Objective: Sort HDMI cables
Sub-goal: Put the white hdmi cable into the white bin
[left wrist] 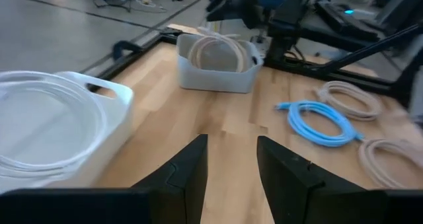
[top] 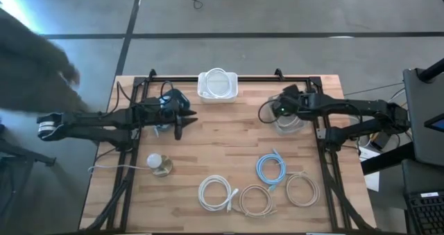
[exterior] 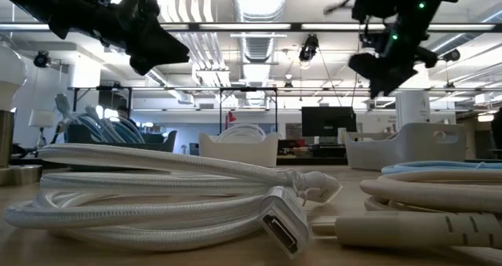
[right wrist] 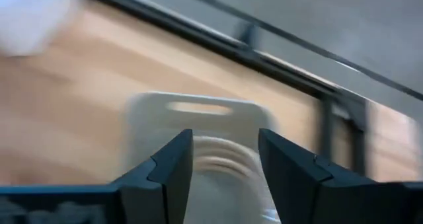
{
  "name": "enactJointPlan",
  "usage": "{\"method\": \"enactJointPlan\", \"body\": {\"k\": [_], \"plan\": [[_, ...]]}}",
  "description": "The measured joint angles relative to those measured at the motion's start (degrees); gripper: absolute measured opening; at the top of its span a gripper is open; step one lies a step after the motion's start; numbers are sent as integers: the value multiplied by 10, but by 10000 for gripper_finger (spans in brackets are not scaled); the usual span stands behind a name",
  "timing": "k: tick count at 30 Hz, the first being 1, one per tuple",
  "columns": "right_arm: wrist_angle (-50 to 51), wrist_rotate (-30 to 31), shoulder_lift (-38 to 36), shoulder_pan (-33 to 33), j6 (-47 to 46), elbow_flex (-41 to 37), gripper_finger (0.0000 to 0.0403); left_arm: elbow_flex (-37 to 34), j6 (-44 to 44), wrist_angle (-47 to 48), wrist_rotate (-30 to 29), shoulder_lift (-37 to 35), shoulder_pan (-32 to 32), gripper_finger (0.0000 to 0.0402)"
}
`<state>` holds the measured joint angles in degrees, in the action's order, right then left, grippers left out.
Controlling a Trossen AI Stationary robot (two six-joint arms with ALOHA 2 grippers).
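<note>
The bin beneath the open, empty right gripper is being mostly hidden; the left gripper is being held open, empty.

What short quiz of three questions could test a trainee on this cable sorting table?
1. How many coiled cables lie loose on the wooden table?
2. True or false: both pincers are open and empty.
3. Which loose coil is nearest the right arm: A white, B light blue, C beige?

Key:
1. Four: white braided coil, light blue coil, two beige coils.
2. True: left pincer, right pincer.
3. B.
</note>
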<state>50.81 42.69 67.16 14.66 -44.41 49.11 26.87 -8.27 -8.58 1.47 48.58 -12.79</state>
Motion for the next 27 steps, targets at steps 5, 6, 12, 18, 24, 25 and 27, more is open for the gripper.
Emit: {"method": "enactJointPlan", "body": {"k": [5, 6, 12, 18, 24, 25, 27], "plan": [[-131, -107, 0, -18, 138, 0, 155, 0, -33, -1, 45, 0, 7, 135], [-150, -131, 0, -21, 159, 0, 153, 0, -39, -2, 51, 0, 9, 135], [-230, -302, 1, -29, 235, 0, 141, 0, -68, -32, 89, 15, 37, 135], [-269, -415, 17, -35, 256, -1, 129, 1, -70, -110, 145, 69, 90, 135], [-272, -419, 52, -57, 276, -1, 119, 46, -79, -124, 142, 151, 151, 135], [-272, -419, 59, -61, 282, -1, 118, 57, -81, -120, 141, 168, 160, 135], [-272, -419, 72, -69, 291, -1, 118, 85, -82, -98, 142, 202, 177, 135]]}}
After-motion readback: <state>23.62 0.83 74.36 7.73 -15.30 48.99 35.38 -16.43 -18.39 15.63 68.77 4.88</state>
